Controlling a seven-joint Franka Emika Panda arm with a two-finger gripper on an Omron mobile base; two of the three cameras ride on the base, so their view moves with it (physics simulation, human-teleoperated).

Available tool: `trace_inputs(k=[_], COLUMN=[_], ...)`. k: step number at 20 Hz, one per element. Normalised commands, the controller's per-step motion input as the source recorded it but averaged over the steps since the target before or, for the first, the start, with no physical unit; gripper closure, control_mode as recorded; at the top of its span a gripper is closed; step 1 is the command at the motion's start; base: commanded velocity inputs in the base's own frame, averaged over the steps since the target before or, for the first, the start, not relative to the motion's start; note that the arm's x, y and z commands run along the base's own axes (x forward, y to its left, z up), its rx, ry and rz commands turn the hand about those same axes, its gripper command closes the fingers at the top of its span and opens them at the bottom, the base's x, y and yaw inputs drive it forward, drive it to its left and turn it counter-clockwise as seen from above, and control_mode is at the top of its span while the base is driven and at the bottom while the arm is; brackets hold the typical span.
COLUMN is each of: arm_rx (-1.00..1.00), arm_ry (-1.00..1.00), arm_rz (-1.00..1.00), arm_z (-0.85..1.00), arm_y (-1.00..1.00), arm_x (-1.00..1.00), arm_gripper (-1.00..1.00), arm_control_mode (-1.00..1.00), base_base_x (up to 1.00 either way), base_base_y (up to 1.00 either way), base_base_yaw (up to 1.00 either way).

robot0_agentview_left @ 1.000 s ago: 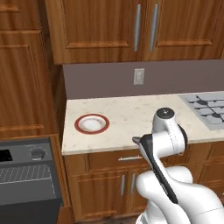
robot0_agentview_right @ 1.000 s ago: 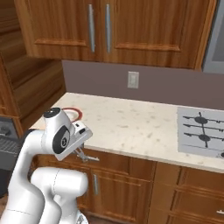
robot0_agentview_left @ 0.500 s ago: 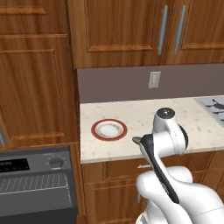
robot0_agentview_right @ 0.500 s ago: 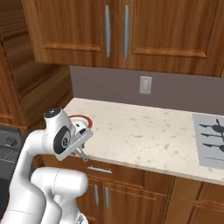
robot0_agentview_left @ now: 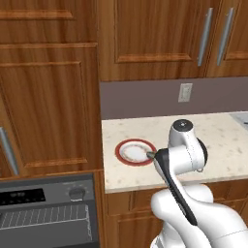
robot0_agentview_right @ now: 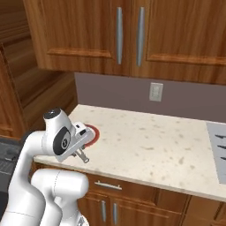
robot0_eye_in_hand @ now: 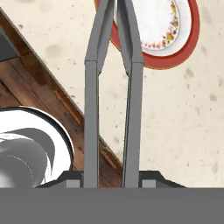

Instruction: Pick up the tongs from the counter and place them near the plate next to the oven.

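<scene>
My gripper is empty, its fingers two slim grey metal arms that run up the hand view to the plate. The fingers' far ends hang over the plate's red rim. The plate lies on the beige speckled worktop at its left end, next to the oven. From the right base camera the gripper hovers at the worktop's front edge, just in front of the plate. The counter is in view.
A grey cooktop sits at the worktop's right end. Wood wall cabinets hang above, with a wall outlet on the backsplash. A tall wood cabinet rises over the oven. Drawers run below the worktop.
The whole picture has shifted right: the base has driven left, bringing the plate and oven closer. The arm holds the same pose with nothing in its grip.
</scene>
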Motion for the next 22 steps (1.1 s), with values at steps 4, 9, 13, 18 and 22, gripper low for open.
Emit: trace_inputs(k=[4,9,13,18,22], arm_rx=[0.00,0.00,0.00,0.00,0.00], arm_ry=[0.00,0.00,0.00,0.00,0.05], arm_rz=[0.00,0.00,0.00,0.00,0.04], arm_z=[0.00,0.00,0.00,-0.07,-0.46], arm_y=[0.00,0.00,0.00,0.04,-0.06], arm_x=[0.00,0.00,0.00,0.01,0.06], arm_gripper=[1.00,1.00,1.00,1.00,1.00], arm_control_mode=[1.00,1.00,1.00,-1.00,-1.00], base_base_x=[0.51,0.37,0.10,0.00,0.00], base_base_y=[0.30,0.33,0.25,0.00,0.00], base_base_yaw=[0.00,0.00,0.00,0.00,0.00])
